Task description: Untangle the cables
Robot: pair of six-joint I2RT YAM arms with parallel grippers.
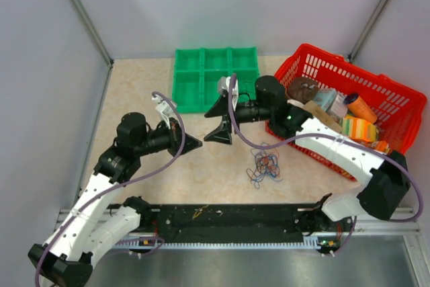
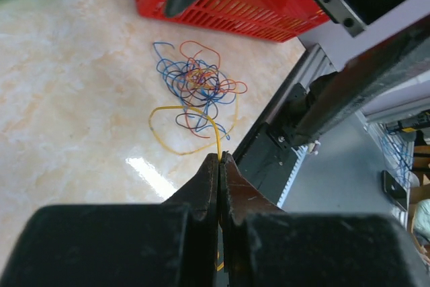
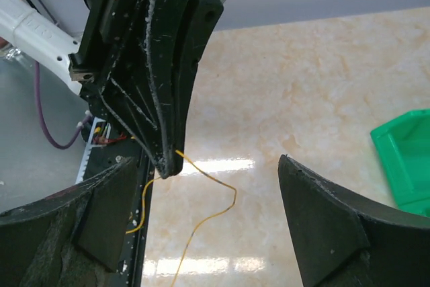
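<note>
The cables (image 1: 265, 166) lie as a small tangle of thin blue, orange and red wires (image 2: 198, 84) on the beige table, in front of the red basket. A yellow wire (image 2: 176, 111) loops out of the tangle and runs up into my left gripper (image 2: 220, 156), which is shut on it. In the right wrist view the same yellow wire (image 3: 216, 183) hangs from the left gripper's tip (image 3: 168, 165). My right gripper (image 3: 207, 160) stands open around that spot, touching nothing. From above, the left gripper (image 1: 199, 143) sits just left of the right gripper (image 1: 205, 127).
A green compartment tray (image 1: 216, 75) stands at the back centre. A red basket (image 1: 316, 62) with several packaged items sits at the right. The black rail (image 1: 228, 223) runs along the near edge. Grey walls close in the left and back.
</note>
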